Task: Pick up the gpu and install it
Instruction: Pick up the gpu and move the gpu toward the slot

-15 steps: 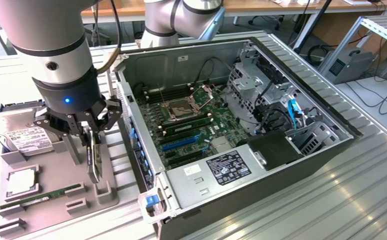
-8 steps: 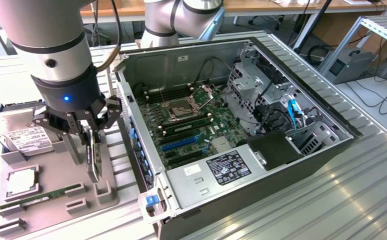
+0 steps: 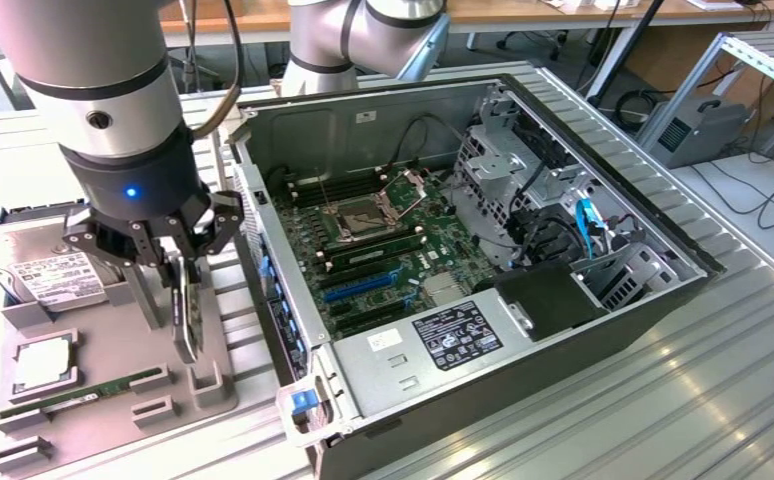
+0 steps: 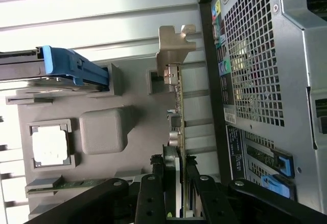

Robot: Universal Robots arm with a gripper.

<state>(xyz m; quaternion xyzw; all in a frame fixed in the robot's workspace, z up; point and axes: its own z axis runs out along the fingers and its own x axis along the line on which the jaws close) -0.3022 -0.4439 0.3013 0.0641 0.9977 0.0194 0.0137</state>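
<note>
gripper [image 3: 178,300] sits low over the grey tray [image 3: 107,345] at the exterior view's left, and you can see its 2 fingers [image 4: 156,183] pressed against the flat faces of the gpu [image 3: 190,335], clamped on it. the gpu [image 4: 177,111] hangs on edge, upright, above its holder on the tray [image 4: 138,111], with its silver bracket [image 4: 173,45] at the end away from the gripper [image 4: 176,165]. the card's lower edge is clear of the slot. beside it on the tray lie 1 hard drive [image 3: 40,265], 1 processor chip [image 3: 43,365] and 1 green memory stick [image 3: 87,392]. the open computer case [image 3: 347,120] lies just beside the tray, toward the exterior view's right, motherboard [image 3: 387,240] exposed.
</note>
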